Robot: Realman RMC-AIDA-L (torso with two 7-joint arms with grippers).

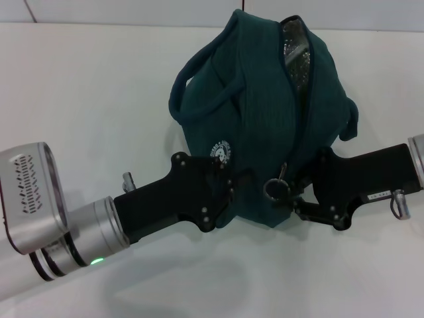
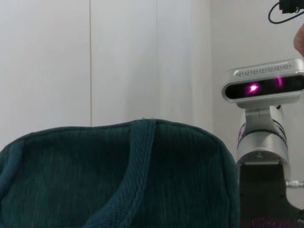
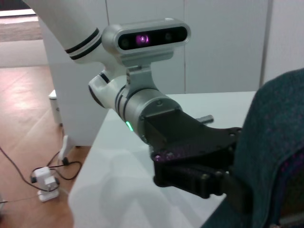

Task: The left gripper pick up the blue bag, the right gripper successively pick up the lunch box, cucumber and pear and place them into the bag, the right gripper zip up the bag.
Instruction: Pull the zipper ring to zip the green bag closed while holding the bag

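The blue bag [image 1: 265, 112] stands on the white table, its dark teal fabric bulging. My left gripper [image 1: 222, 191] is shut on the bag's lower left side and holds it; the right wrist view shows that black claw [image 3: 228, 164] biting into the fabric [image 3: 280, 142]. The long zip runs up the bag's right side, and silver foil lining [image 1: 295, 46] shows at its far end. The ring pull [image 1: 273, 189] hangs at the near end, right beside my right gripper [image 1: 298, 197]. The lunch box, cucumber and pear are out of view. The lower half of the left wrist view is mostly bag fabric [image 2: 118, 180].
The white table [image 1: 99, 99] spreads under both arms. Its edge [image 3: 90, 156] shows in the right wrist view, with wooden floor, cables and a small white adapter [image 3: 45, 183] beyond. The right arm's wrist camera [image 2: 263, 85] stands beside the bag.
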